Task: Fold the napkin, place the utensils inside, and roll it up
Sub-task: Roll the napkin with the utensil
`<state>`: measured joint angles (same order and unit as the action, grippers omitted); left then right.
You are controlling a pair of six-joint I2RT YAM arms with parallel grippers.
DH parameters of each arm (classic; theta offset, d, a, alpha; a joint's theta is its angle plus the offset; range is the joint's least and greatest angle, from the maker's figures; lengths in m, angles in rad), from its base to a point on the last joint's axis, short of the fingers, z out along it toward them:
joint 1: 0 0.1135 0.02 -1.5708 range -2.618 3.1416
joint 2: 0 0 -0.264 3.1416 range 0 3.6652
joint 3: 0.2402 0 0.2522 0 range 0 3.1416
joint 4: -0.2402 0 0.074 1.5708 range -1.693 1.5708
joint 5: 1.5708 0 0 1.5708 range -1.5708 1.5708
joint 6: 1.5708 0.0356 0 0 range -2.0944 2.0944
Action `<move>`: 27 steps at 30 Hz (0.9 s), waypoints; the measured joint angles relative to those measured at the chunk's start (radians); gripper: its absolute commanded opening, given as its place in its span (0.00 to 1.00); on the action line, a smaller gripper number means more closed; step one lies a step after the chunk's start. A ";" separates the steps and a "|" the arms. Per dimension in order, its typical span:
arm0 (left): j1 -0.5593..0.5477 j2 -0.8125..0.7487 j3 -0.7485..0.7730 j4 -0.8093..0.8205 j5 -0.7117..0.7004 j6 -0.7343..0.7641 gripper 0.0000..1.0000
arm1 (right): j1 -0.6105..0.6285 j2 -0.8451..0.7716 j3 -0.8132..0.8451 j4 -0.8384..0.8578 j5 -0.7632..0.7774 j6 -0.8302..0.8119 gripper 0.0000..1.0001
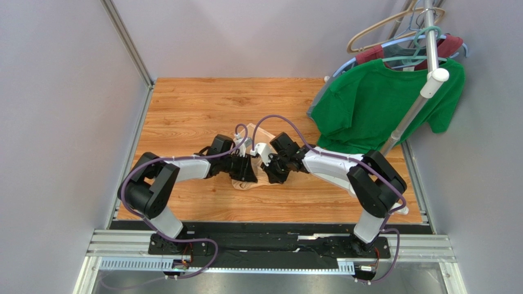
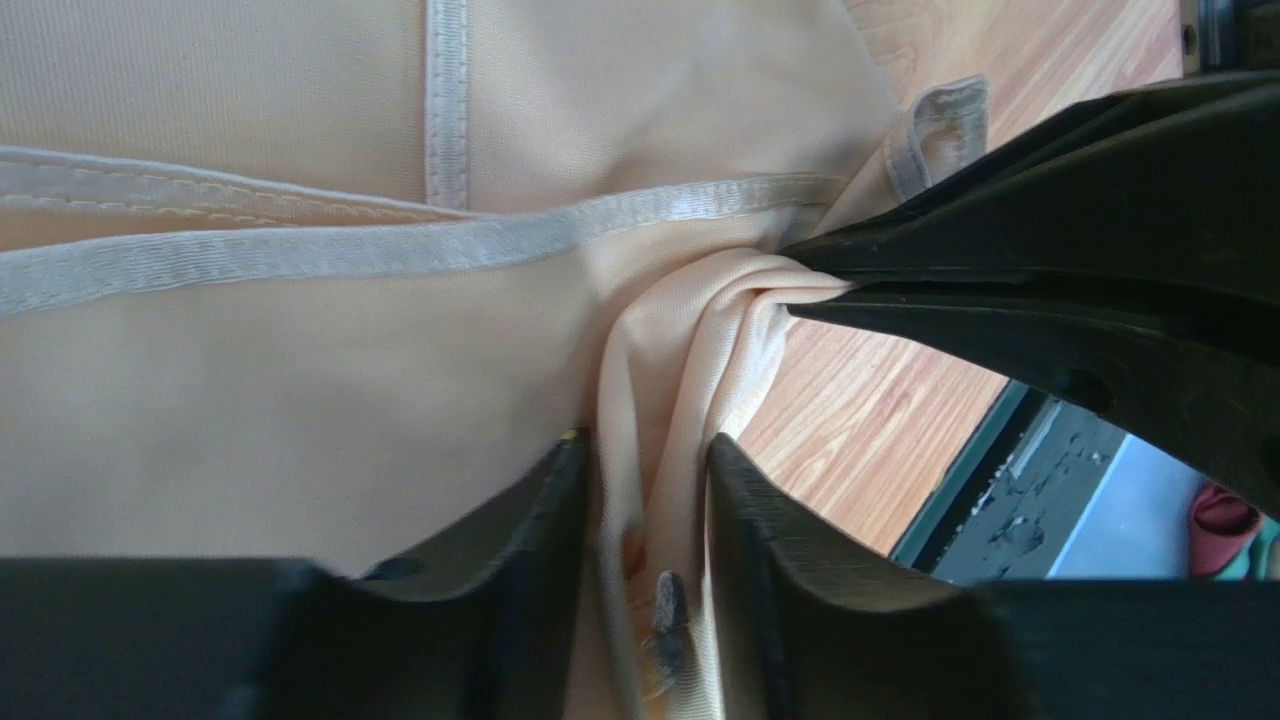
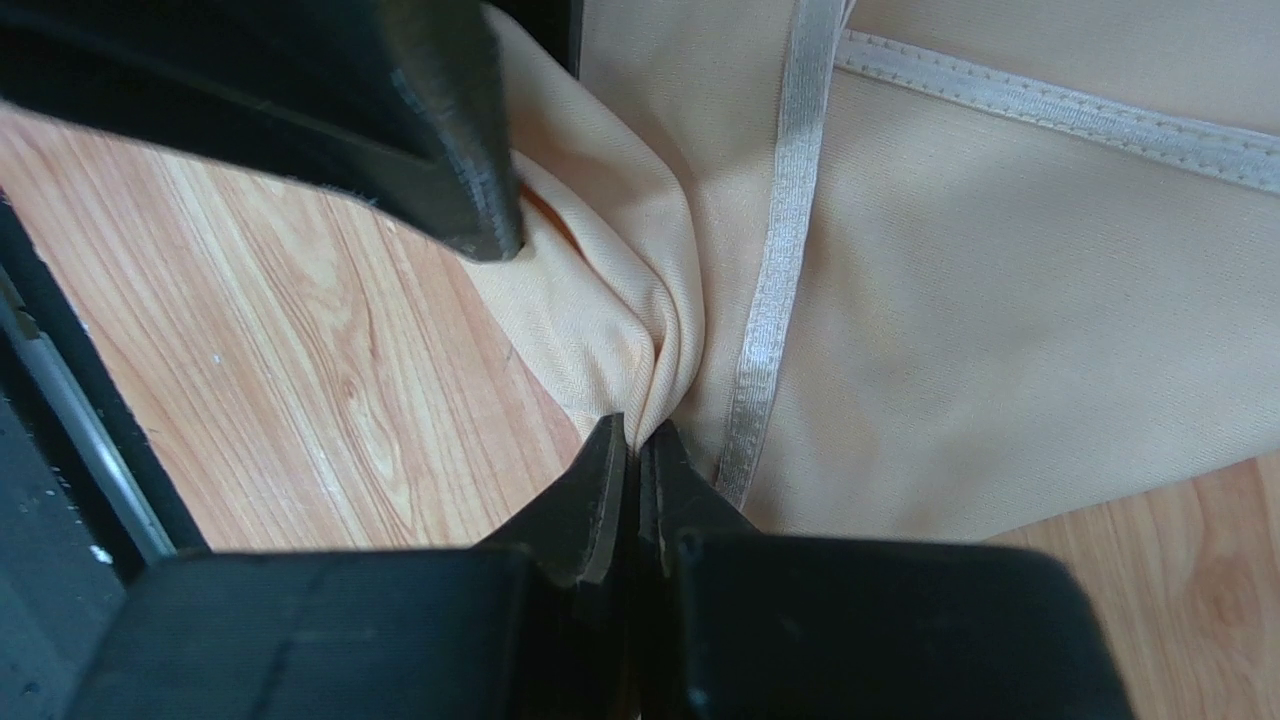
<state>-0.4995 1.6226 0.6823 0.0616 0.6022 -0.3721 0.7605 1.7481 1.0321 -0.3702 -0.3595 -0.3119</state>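
Napkin, smooth peach cloth, flat stitched hems, soft gathered folds

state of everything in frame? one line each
napkin: lying on table, bunched into a fold where the right gripper pinches it
left gripper: opening, letting go of napkin
right gripper: shut on napkin
T-shirt: hung on rack, not touched

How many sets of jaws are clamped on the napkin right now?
1. The left jaws are opening around a bunched fold of the napkin; the right jaws are shut on the adjoining fold, close beside them.
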 measured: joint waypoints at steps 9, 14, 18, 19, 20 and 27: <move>0.010 -0.212 -0.033 -0.070 -0.148 0.012 0.59 | -0.039 0.090 0.107 -0.090 -0.114 0.007 0.00; 0.011 -0.352 -0.100 -0.074 -0.234 0.020 0.60 | -0.058 0.123 0.144 -0.130 -0.158 0.018 0.00; 0.011 -0.457 -0.175 -0.053 -0.267 0.034 0.60 | -0.069 0.153 0.183 -0.171 -0.186 0.023 0.00; 0.011 -0.464 -0.191 -0.045 -0.268 0.037 0.61 | -0.070 0.159 0.190 -0.177 -0.193 0.024 0.00; 0.008 -0.494 -0.205 -0.040 -0.269 0.039 0.61 | -0.072 0.165 0.198 -0.187 -0.200 0.024 0.00; -0.031 -0.525 -0.219 -0.023 -0.303 0.056 0.57 | -0.087 0.208 0.248 -0.245 -0.245 0.026 0.00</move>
<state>-0.5308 1.0981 0.4629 0.0387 0.2996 -0.3161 0.6735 1.9564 1.2800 -0.6151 -0.6041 -0.2859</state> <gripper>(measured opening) 0.598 0.025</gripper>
